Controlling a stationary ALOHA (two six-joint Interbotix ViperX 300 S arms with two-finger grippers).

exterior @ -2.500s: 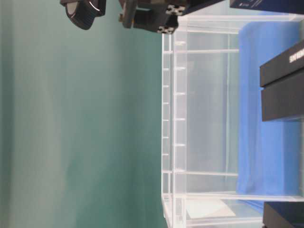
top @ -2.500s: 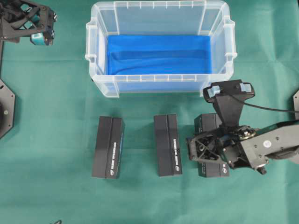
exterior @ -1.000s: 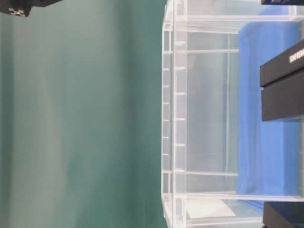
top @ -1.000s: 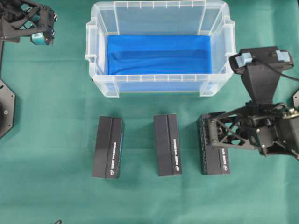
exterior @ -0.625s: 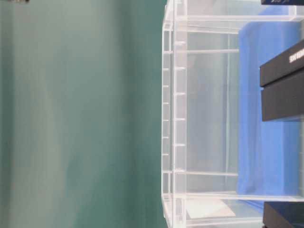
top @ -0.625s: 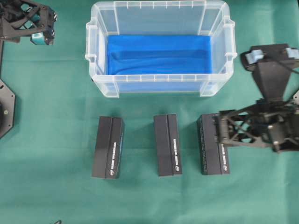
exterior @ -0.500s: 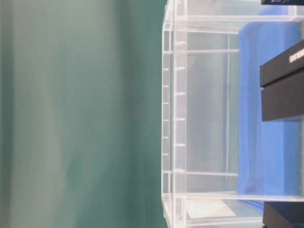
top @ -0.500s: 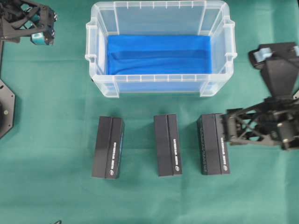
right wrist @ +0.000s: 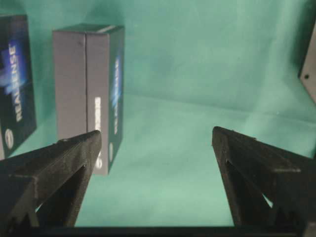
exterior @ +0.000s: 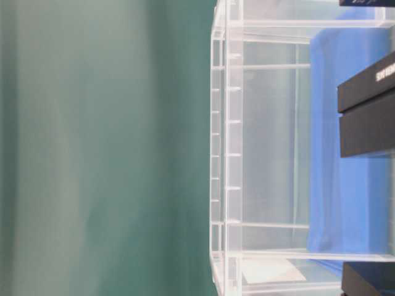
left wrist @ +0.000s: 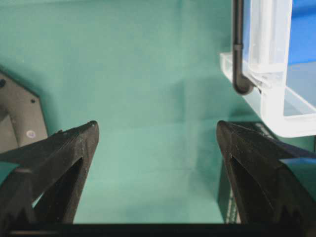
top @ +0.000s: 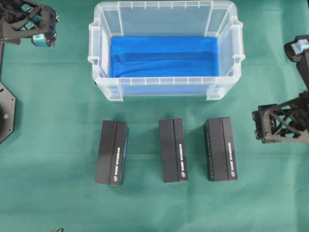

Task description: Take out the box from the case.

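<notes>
Case (top: pixel 164 19) holds only its blue cloth (top: pixel 164 55); three black boxes (top: pixel 174 150) sit in a row on the tabletop (top: pixel 58 121), so extraction looks done. Right pincer (top: pixel 258 126) is spread wide and empty, nearest box (top: pixel 220 148) just off its tips, apart. Left pincer (left wrist: pixel 155 140) gapes empty, case corner off to its side, likely parked clear

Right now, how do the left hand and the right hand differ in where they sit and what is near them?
The left hand sits at the top left corner, beside the case; the right hand sits at the right edge, level with the row of boxes. From their own cameras, the left hand faces the case's corner, the right hand faces the rightmost box. Both are open and hold nothing.
</notes>
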